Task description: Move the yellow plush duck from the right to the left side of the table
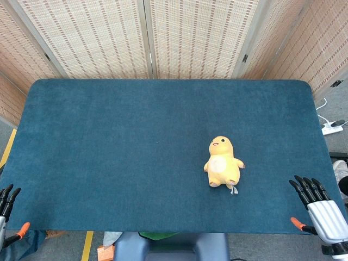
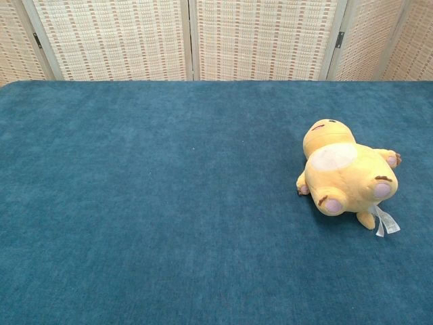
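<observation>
The yellow plush duck (image 1: 222,162) lies on its back on the blue table, right of centre, its white belly up and its head toward the far side. In the chest view the yellow plush duck (image 2: 346,175) fills the right part of the table, feet toward me, a white tag at its lower right. My right hand (image 1: 321,209) hovers at the table's near right corner, fingers spread and holding nothing, well to the right of the duck. My left hand (image 1: 6,204) shows at the near left corner, fingers apart and empty. Neither hand appears in the chest view.
The blue felt table (image 1: 109,152) spans both views. Woven folding screens (image 1: 163,38) stand behind its far edge. A white power strip (image 1: 331,128) lies on the floor beyond the right edge.
</observation>
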You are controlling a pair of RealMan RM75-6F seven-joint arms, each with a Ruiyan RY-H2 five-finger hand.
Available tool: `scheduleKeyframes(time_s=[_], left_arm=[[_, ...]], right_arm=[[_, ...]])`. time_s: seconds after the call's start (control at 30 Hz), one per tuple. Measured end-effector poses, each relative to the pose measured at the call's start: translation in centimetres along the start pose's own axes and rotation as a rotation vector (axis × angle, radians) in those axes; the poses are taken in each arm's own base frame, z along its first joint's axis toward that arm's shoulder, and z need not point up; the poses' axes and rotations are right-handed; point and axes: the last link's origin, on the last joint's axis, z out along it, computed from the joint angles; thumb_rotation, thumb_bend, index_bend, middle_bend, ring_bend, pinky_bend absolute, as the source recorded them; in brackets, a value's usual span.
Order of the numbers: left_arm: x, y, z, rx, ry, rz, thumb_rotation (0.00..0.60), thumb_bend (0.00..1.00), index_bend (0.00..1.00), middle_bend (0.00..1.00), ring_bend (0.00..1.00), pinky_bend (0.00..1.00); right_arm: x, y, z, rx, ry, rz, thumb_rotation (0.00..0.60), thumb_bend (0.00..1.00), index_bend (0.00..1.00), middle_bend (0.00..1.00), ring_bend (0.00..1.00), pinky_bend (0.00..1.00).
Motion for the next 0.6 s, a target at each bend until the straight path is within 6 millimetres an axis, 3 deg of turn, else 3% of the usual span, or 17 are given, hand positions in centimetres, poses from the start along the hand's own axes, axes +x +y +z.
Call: scheduleKeyframes(time_s=[0.27, 0.47, 0.6], left_arm=[[-0.3, -0.2, 0.5, 0.013, -0.021, 0.008, 0.6, 0.25, 0.0, 0.0, 0.0, 0.06], [-0.6, -0.1, 1.4, 0.028, -0.037, 0.022, 0.6, 0.25, 0.0, 0.0, 0.0, 0.06], [-0.6, -0.1, 1.7, 0.028, -0.032, 0.008, 0.6, 0.25, 0.0, 0.0, 0.0, 0.07]], right_arm=[[-0.6, -0.9, 1.8, 0.069, -0.017, 0.02, 0.6, 0.13, 0.0, 0.0, 0.0, 0.0], [-1.7, -2.5, 6.6, 0.149, -0.072, 0.066, 0.6, 0.13, 0.0, 0.0, 0.0, 0.0], [-3.0, -4.7, 11.3, 0.206, -0.128, 0.065, 0.6, 0.14, 0.0, 0.0, 0.0, 0.0]])
